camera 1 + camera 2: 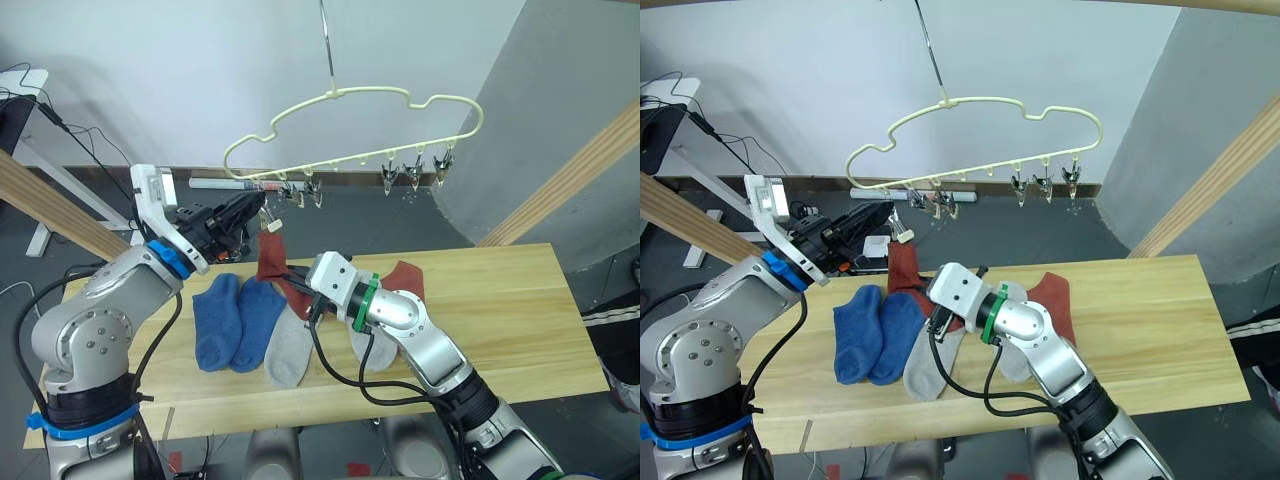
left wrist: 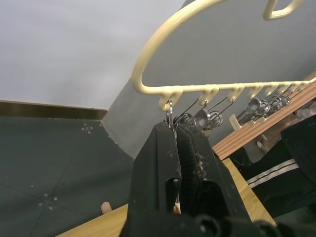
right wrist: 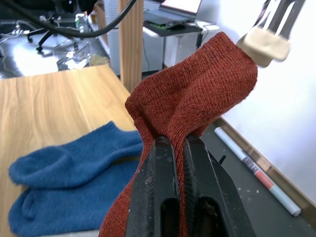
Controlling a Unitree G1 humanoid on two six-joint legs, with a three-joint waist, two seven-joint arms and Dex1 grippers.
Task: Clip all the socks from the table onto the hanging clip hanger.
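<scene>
**Now clipping: first red sock goes up to the hanger**

Plainly the step in hand is the first clipping. The right gripper (image 3: 173, 148) pinches a brick-red sock (image 3: 197, 98) between its pressed-together fingers, the bunched fabric rising just beyond the fingertips. A clip (image 3: 264, 44) with pale pads touches the sock's upper corner — whether it has bitten the fabric cannot be told.

The left gripper (image 2: 175, 133) is raised to the clip hanger (image 1: 350, 105), fingers pressed together on the wire of one clip (image 2: 169, 111) at the hanger's near end, apparently squeezing it.

Below and beside the right gripper, on the table (image 1: 520, 300), lie two blue socks (image 1: 232, 320), the grey socks (image 1: 285, 350) and the second red sock (image 1: 405, 278), partly under the right arm.

Next, judging from this, the sock's edge must sit well inside the clip's mouth before the left gripper lets the clip close — then the right can let go. The hanger hangs free, so it may swing.
</scene>
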